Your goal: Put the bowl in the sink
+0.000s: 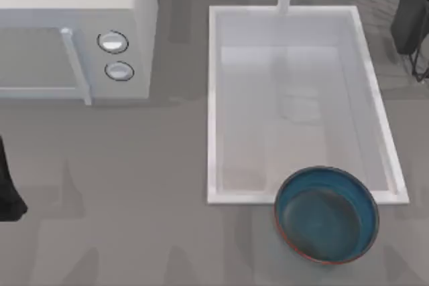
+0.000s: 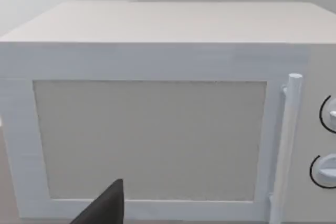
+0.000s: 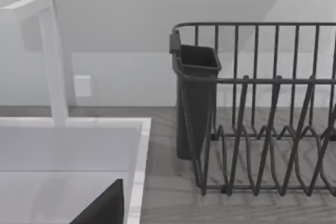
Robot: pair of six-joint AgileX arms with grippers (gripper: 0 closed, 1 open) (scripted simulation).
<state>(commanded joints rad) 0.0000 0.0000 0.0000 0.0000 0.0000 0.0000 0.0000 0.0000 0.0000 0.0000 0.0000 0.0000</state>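
The bowl (image 1: 326, 214) sits on the surface (image 1: 134, 199), overlapping the near rim of the sink (image 1: 213, 98), far from both tools. Left arm (image 1: 8, 189) faces the microwave (image 2: 152, 129); right arm (image 1: 410, 11) faces the dish rack (image 3: 262, 114). I cannot tell whether either tool is released or clenched.

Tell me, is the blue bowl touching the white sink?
Cannot tell. In the top view the bowl overlaps the sink's near rim, but from above, resting on it and being above it look alike.
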